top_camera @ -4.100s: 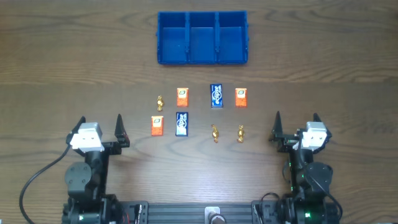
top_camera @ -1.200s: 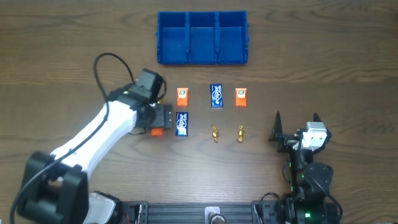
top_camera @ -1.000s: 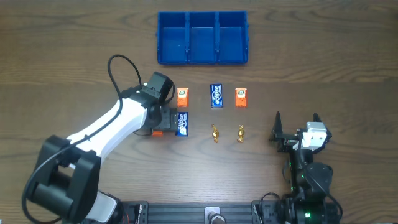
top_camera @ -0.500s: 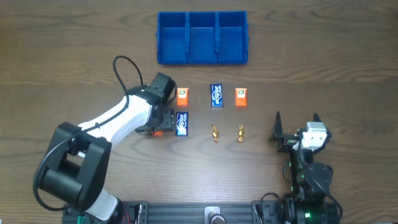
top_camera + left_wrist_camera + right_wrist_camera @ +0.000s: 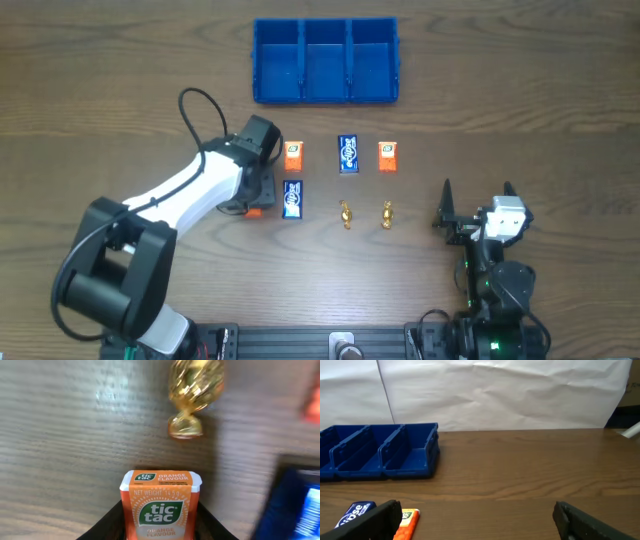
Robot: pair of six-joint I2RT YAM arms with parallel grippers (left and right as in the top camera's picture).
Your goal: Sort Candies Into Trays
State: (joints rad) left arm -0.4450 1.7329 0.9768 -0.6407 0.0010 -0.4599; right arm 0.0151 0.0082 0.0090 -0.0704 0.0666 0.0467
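Observation:
My left gripper (image 5: 256, 196) is low over the table's left centre, shut on an orange candy box (image 5: 161, 510) that lies flat between its fingers; a corner of this box (image 5: 253, 211) peeks out beneath it. Just beyond lie a gold-wrapped candy (image 5: 194, 397) and a blue candy pack (image 5: 295, 500). Two more orange boxes (image 5: 293, 154) (image 5: 387, 155), another blue pack (image 5: 347, 153) (image 5: 292, 198) and two gold candies (image 5: 346, 213) (image 5: 387, 213) lie spread over the middle. The blue three-compartment tray (image 5: 255, 60) stands at the back with nothing in it. My right gripper (image 5: 475, 205) rests open at the right, holding nothing.
The wooden table has free room to the left and right of the candies and between them and the tray. From the right wrist, the tray (image 5: 380, 450) sits far off, with a blue pack (image 5: 355, 510) and an orange box (image 5: 409, 517) nearer.
My left arm swung out from its rest and came down over the left orange box, settling with its fingers around it. The right arm has stayed still.

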